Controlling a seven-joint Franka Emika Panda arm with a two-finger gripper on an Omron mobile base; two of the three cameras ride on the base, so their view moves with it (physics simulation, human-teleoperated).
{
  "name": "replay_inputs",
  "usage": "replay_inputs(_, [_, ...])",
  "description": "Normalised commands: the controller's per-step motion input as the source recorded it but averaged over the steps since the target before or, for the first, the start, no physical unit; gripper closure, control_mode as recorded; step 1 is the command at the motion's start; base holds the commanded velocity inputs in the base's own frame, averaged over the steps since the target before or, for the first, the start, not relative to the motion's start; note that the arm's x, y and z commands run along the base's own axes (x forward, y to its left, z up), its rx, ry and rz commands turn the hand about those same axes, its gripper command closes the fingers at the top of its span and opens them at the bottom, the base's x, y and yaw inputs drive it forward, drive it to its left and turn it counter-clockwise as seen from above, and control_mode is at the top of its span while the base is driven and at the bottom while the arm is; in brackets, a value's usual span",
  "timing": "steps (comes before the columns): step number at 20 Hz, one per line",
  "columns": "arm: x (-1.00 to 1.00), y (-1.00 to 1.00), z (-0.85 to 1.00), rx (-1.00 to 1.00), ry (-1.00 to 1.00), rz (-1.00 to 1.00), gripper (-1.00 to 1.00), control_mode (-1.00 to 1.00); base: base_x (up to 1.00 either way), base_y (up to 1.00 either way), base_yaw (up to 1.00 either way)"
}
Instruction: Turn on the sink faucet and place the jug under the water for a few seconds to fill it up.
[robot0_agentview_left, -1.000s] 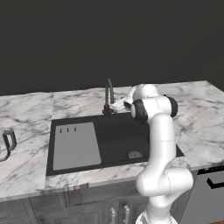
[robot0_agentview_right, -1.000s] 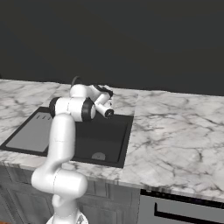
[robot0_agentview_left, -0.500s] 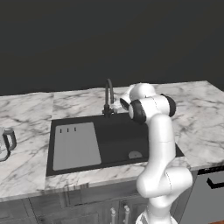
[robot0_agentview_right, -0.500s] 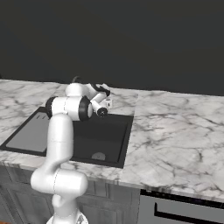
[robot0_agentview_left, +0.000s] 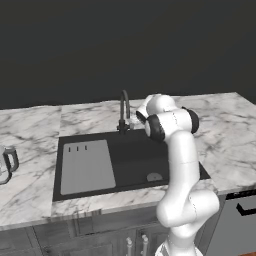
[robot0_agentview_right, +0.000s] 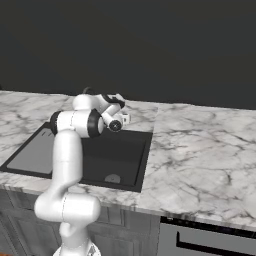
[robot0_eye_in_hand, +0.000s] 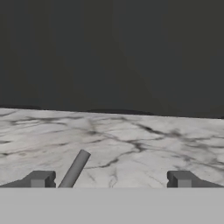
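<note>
At far left the jug (robot0_agentview_left: 5, 164) sits untouched on the marble surface (robot0_agentview_left: 30, 135). Mid-frame, the claw (robot0_eye_in_hand: 111, 179), spread wide and empty, has edged closer behind the sink faucet (robot0_agentview_left: 123, 111), its lever (robot0_eye_in_hand: 75, 169) between the tips; no water runs.

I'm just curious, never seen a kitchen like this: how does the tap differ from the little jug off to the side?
The tap is a slim, dark, arched pipe; the jug is squat, pale and see-through, with a dark handle. The tap rises from the back edge of the sink, beside the robot's open gripper; the jug stands far off on the counter, at the picture's edge. Both stand upright.
</note>
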Motion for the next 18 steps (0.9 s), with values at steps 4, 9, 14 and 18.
replay_inputs(4, [0.00,-1.00,0.00,0.02,0.05,-0.01,-1.00,-1.00,0.00,0.00,0.00])
replay_inputs(9, [-0.08,-1.00,0.00,0.02,0.01,0.00,-1.00,-1.00,0.00,0.00,0.00])
replay_inputs(14, [-0.29,-1.00,0.10,0.01,0.00,0.00,-1.00,-1.00,0.00,0.00,0.00])
replay_inputs(18, [-0.32,-1.00,0.46,0.00,-0.03,0.00,-1.00,-1.00,0.00,0.00,0.00])
